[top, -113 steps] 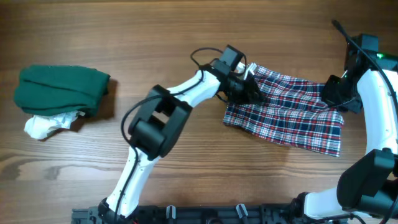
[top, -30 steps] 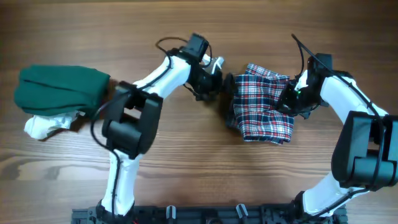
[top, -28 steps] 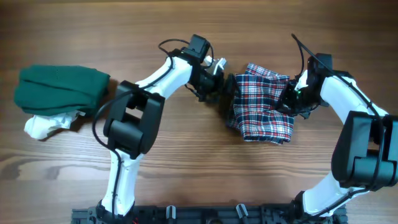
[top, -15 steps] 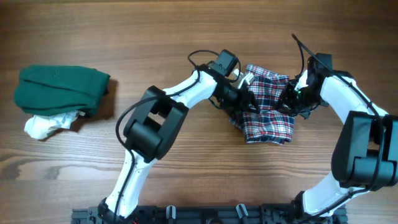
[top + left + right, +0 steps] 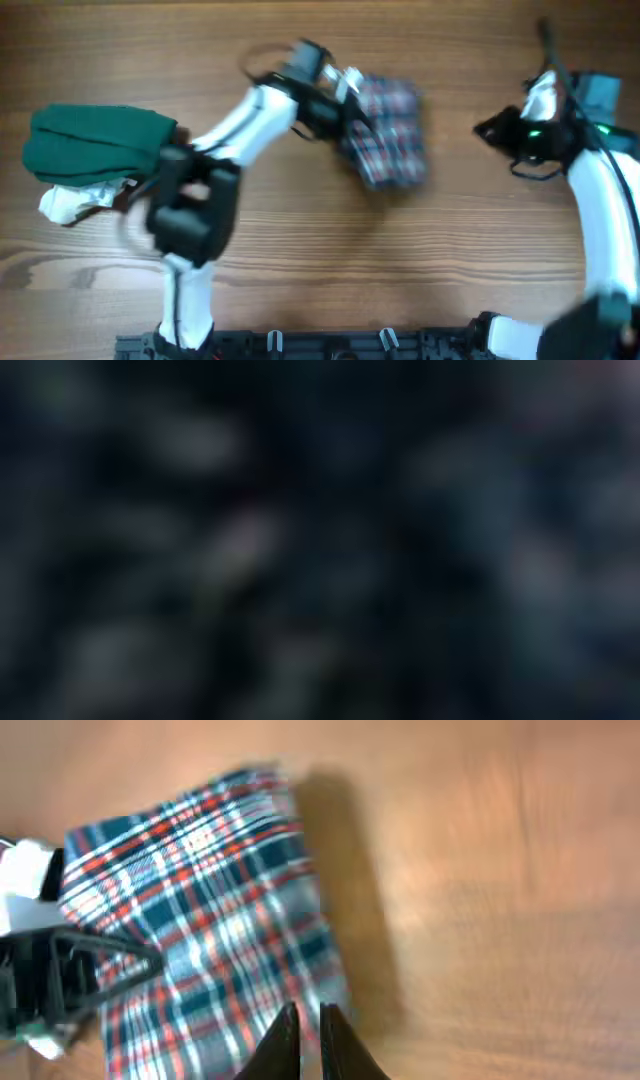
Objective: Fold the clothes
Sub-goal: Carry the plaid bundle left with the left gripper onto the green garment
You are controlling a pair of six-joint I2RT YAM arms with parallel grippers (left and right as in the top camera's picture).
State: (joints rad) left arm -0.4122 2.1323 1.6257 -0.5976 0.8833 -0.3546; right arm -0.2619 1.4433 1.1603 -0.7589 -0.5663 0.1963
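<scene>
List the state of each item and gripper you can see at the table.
plaid shirt: folded into a compact bundle.
green garment: folded.
white cloth: crumpled, partly under the green garment.
left gripper: at the shirt's edge, holding it.
right gripper: shut, empty, off the shirt.

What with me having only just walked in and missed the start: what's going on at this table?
Two robot arms are folding a plaid shirt, which is held as a bunched bundle above the wooden table. The left gripper is at the bundle's edge and grips it. The right gripper is shut and empty, apart from the shirt. A dark green garment and a white cloth sit untouched on the left.
</scene>
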